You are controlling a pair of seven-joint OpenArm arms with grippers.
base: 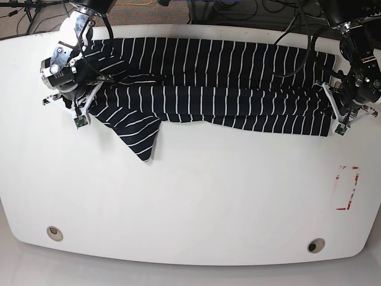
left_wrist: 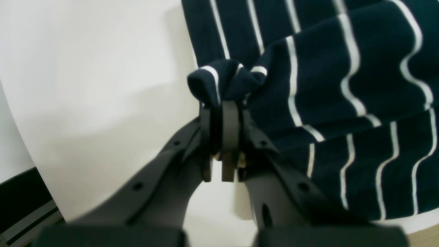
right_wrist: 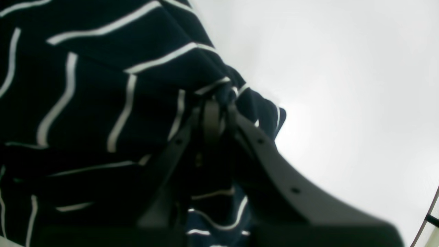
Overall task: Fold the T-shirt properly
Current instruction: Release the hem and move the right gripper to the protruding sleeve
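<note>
The T-shirt point(base: 220, 89), dark navy with thin white stripes, lies stretched sideways along the far part of the white table point(base: 196, 196), doubled over lengthwise. One sleeve point(base: 138, 134) hangs toward the front at the left. My left gripper point(left_wrist: 223, 101) is shut on a bunched pinch of the shirt's edge, at the shirt's right end point(base: 330, 98) in the base view. My right gripper point(right_wrist: 216, 99) is shut on a gathered fold at the shirt's left end point(base: 89, 89) in the base view. The fingertips of both show, closed on the fabric.
A red-outlined marking point(base: 346, 187) sits on the table at the right. Two round holes point(base: 55, 233) point(base: 315, 245) lie near the front edge. Cables and floor point(base: 238, 12) show beyond the far edge.
</note>
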